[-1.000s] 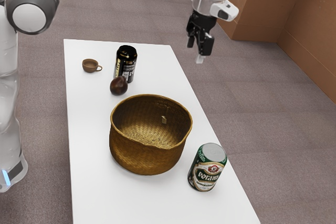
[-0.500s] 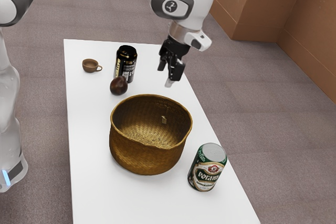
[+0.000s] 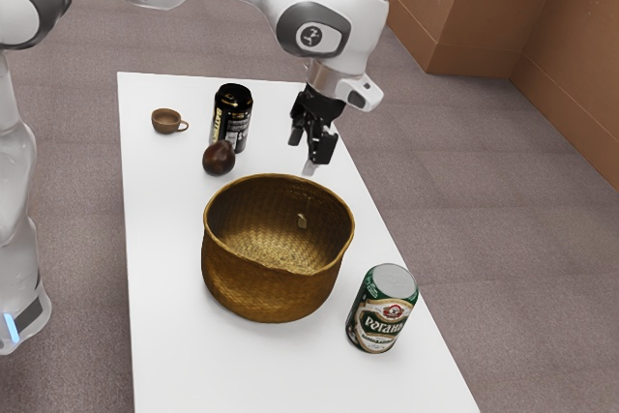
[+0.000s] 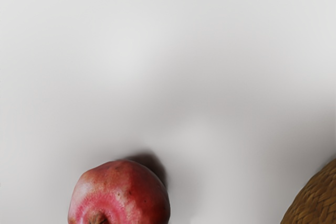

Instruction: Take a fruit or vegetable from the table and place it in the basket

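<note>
Plainly, tool (image 3: 303, 155) hangs open and empty, fingers (image 3: 324, 148) apart, above table (image 3: 164, 268) near basket (image 3: 259, 289).

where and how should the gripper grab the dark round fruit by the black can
Probably best around the middle of the fruit, straight from above, where nothing covers it. Its rounded body bulges there, and the black can stands close behind, so set the fingers at the exterior view's left and right sides of the fruit.

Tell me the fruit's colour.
The fruit is red, pinker around the stem end, clearest in the wrist view.
</note>
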You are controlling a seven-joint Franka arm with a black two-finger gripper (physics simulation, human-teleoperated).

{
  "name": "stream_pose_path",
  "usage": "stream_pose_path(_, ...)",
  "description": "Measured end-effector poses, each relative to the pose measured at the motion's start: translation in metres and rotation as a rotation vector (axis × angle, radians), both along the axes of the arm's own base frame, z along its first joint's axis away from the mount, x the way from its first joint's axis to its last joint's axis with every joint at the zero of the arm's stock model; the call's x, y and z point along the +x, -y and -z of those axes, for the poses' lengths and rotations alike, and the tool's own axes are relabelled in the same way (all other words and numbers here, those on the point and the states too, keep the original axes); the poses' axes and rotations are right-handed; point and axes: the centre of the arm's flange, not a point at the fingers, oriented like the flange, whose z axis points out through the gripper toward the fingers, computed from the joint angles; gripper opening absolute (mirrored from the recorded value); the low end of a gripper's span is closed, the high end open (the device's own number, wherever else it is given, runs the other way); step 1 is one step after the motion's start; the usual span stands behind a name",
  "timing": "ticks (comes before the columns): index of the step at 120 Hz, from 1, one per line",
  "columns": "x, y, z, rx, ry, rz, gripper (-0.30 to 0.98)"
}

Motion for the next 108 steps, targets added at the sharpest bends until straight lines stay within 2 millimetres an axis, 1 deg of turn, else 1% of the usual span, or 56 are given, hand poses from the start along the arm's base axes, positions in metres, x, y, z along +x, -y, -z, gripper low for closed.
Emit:
stream_pose_path(6, 0.0, -0.001, 0.0, -0.001, 0.004, -0.001, 0.69)
stream_pose_path(19, -0.002, -0.001, 0.014, -0.001, -0.008, 0.001, 0.69)
stream_pose_path(31, -0.002, -0.002, 0.018, -0.002, -0.006, 0.001, 0.69)
stream_pose_path(47, -0.002, -0.02, 0.019, -0.004, 0.001, -0.027, 0.69)
stream_pose_path(53, -0.003, -0.024, 0.022, -0.005, -0.002, -0.032, 0.69)
stream_pose_path(77, -0.006, -0.019, 0.054, -0.002, -0.032, -0.014, 0.69)
stream_pose_path(98, -0.01, -0.021, 0.068, 0.024, -0.026, 0.0, 0.69)
stream_pose_path(108, -0.015, -0.022, 0.07, 0.03, -0.016, 0.004, 0.69)
